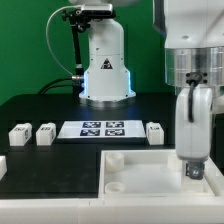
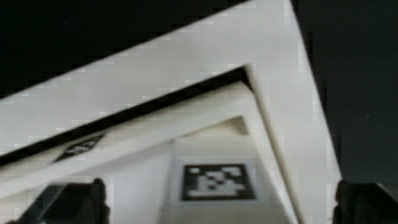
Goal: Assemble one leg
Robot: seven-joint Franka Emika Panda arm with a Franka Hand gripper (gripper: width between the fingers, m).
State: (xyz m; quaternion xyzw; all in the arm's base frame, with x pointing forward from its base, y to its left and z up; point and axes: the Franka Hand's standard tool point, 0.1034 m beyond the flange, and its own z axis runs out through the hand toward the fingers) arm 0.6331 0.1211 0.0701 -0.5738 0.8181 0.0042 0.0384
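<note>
Three small white legs stand on the black table: two at the exterior view's left (image 1: 18, 134) (image 1: 45, 133) and one to the right of the marker board (image 1: 155, 132). The large white tray part (image 1: 140, 190) lies at the front. My gripper (image 1: 190, 168) hangs low over the tray's right side. In the wrist view the gripper (image 2: 217, 208) is open, with its dark fingertips (image 2: 71, 205) wide apart. Between them is a white face with a square tag (image 2: 217, 180). I cannot tell whether it is a leg or part of the tray (image 2: 214, 60). The fingers do not touch it.
The marker board (image 1: 100, 128) lies fixed at mid-table in front of the robot base (image 1: 105, 70). A white piece shows at the exterior view's left edge (image 1: 3, 165). A second tag (image 2: 80, 150) shows on the tray's wall in the wrist view.
</note>
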